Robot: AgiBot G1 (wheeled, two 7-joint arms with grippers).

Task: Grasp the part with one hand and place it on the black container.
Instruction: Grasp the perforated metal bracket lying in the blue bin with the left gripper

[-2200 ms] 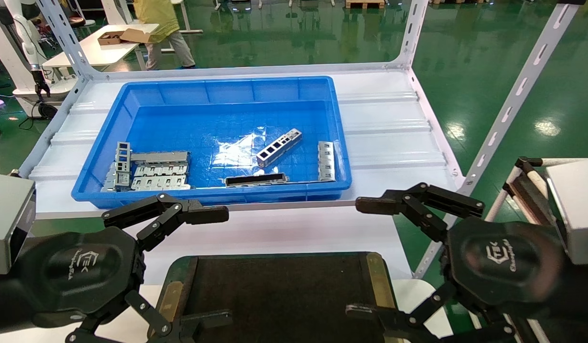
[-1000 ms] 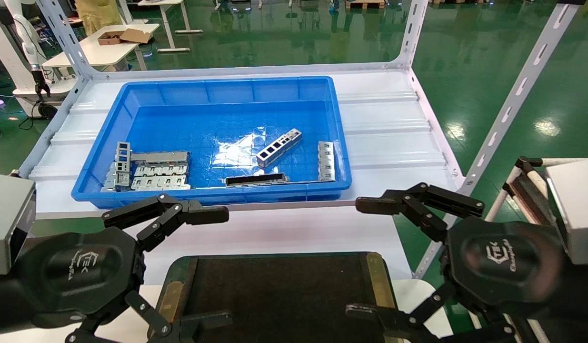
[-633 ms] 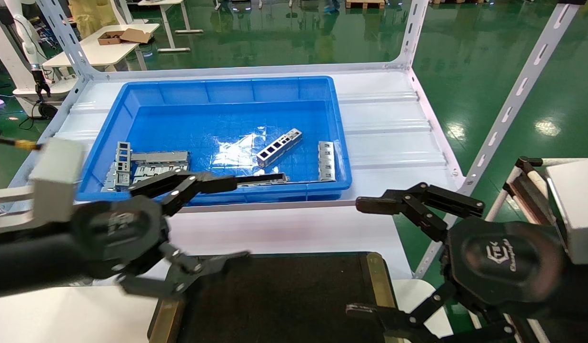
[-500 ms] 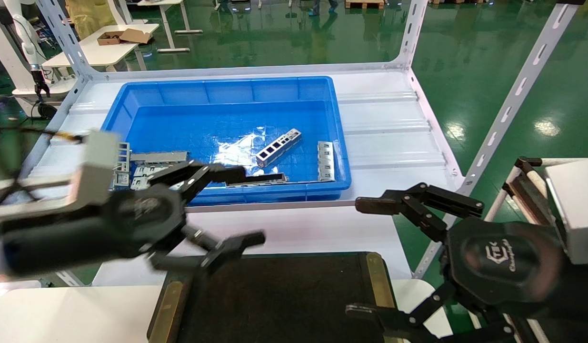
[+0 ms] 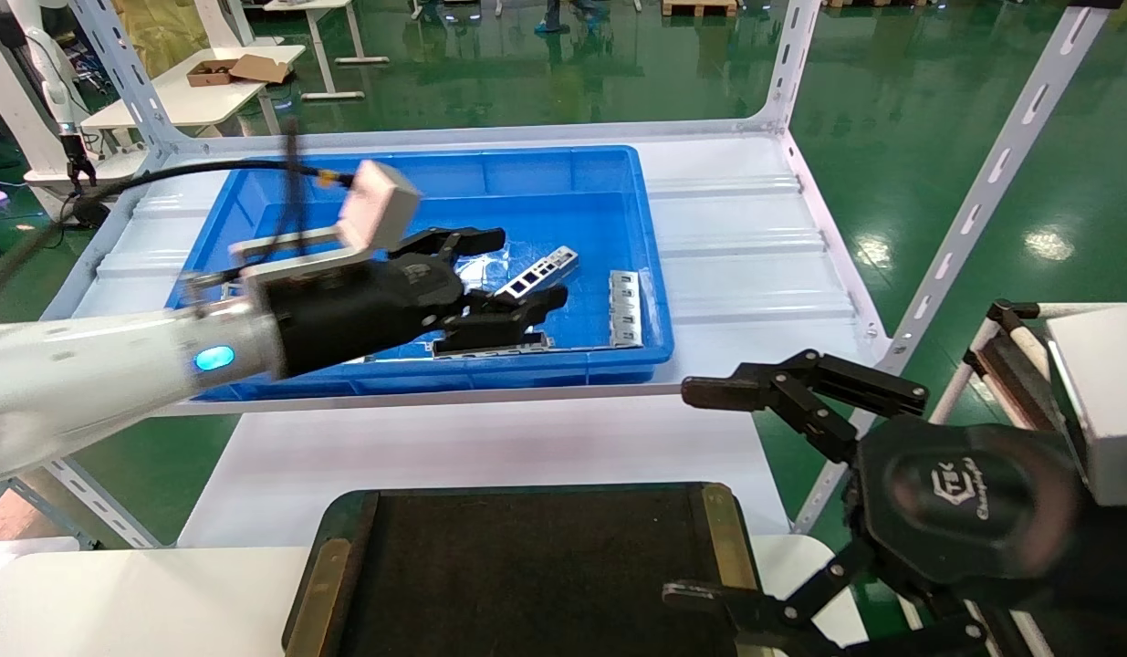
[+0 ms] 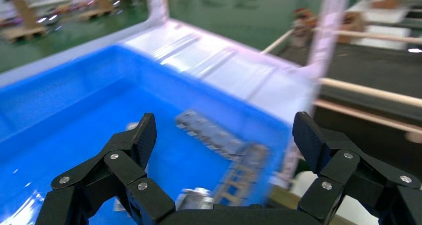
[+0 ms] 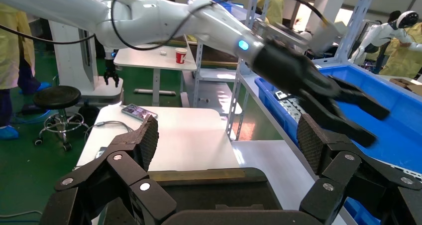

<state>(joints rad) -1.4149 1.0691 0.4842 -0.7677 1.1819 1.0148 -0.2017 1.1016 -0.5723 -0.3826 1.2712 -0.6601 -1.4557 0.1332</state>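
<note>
The part (image 5: 545,266), a slim silver bracket with a row of windows, lies slantwise in the blue bin (image 5: 408,376). My left gripper (image 5: 522,269) is open and reaches into the bin, its fingers still above the part. The left wrist view shows the open gripper (image 6: 225,135) above the blurred part (image 6: 239,177). The black container (image 5: 526,566) sits at the near edge with brass side strips. My right gripper (image 5: 691,493) is open and parked by its right side; the right wrist view (image 7: 226,135) looks over the tray (image 7: 199,190).
A second windowed bracket (image 5: 624,308) lies along the bin's right wall. A dark slotted bar (image 5: 490,345) lies by the front wall. The left arm hides the bin's left part. White shelf posts (image 5: 974,201) stand at the right.
My left arm has come down from its parked spot beside the black tray and forward into the blue bin, to the slim bracket. The right arm has not moved.
</note>
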